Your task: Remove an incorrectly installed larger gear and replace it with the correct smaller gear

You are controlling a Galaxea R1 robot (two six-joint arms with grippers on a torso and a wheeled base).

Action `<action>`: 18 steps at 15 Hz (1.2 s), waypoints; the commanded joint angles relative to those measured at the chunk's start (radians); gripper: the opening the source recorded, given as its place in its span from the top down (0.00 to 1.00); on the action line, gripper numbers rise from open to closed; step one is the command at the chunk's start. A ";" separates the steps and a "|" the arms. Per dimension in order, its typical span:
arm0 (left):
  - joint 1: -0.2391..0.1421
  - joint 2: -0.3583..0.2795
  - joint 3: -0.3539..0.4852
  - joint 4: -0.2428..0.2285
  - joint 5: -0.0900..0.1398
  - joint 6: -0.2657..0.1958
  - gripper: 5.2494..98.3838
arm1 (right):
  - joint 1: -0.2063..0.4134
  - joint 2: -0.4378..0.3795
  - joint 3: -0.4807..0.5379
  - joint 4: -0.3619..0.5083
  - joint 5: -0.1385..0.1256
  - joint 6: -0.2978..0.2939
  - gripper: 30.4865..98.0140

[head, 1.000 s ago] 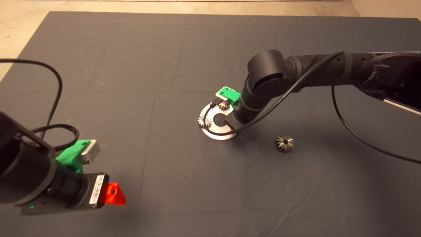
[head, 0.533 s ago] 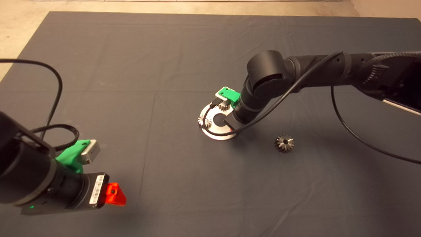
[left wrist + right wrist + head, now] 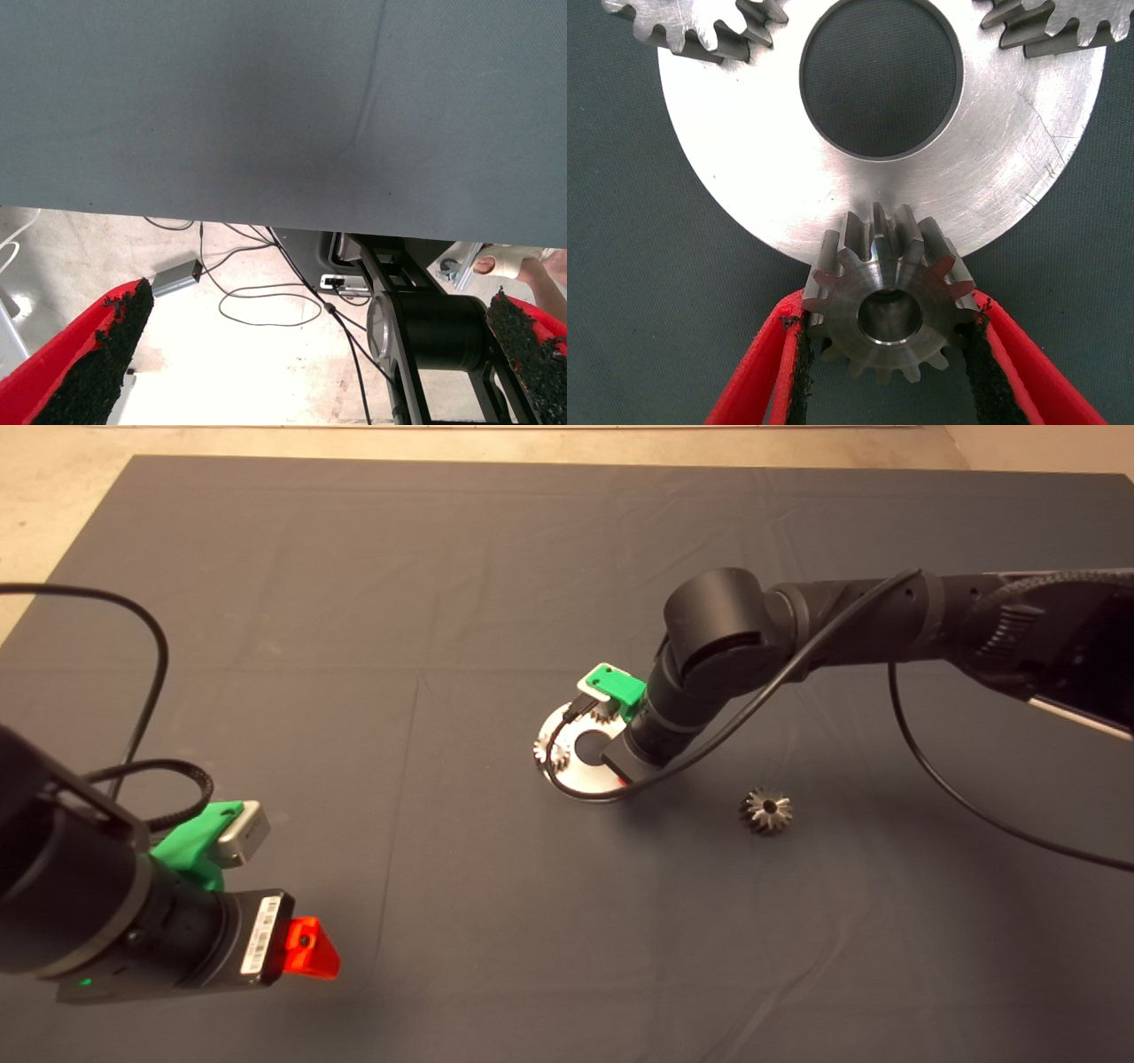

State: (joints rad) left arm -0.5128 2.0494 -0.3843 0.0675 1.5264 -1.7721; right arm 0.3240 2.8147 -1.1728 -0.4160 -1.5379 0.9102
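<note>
Clamping the smaller gear [image 3: 891,304] at the plate [image 3: 744,150] rim, the right gripper [image 3: 888,354] risks jamming it if tilted off its seat.

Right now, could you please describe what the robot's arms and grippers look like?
Both arms are black and tubular, with rounded joints. The right arm trails a thin black cable; the left arm carries a looping cable, a white barcode label and a small green light. Each wrist bears a green bracket. The fingers are red with rough black pads.
</note>
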 commanded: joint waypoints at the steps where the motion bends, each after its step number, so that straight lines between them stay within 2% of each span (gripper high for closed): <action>1: -0.003 -0.004 0.015 -0.020 0.124 -0.004 0.01 | 0.024 0.001 0.015 -0.020 -0.047 0.006 0.87; 13: -0.003 -0.004 0.015 -0.020 0.126 -0.004 0.01 | 0.024 -0.005 0.013 -0.021 -0.050 0.004 0.87; 18: -0.003 -0.004 0.015 -0.020 0.125 -0.004 0.01 | 0.024 -0.005 0.012 -0.021 -0.050 0.004 0.81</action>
State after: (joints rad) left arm -0.5128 2.0494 -0.3843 0.0672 1.5264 -1.7721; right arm 0.3247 2.8094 -1.1713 -0.4160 -1.5309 0.9102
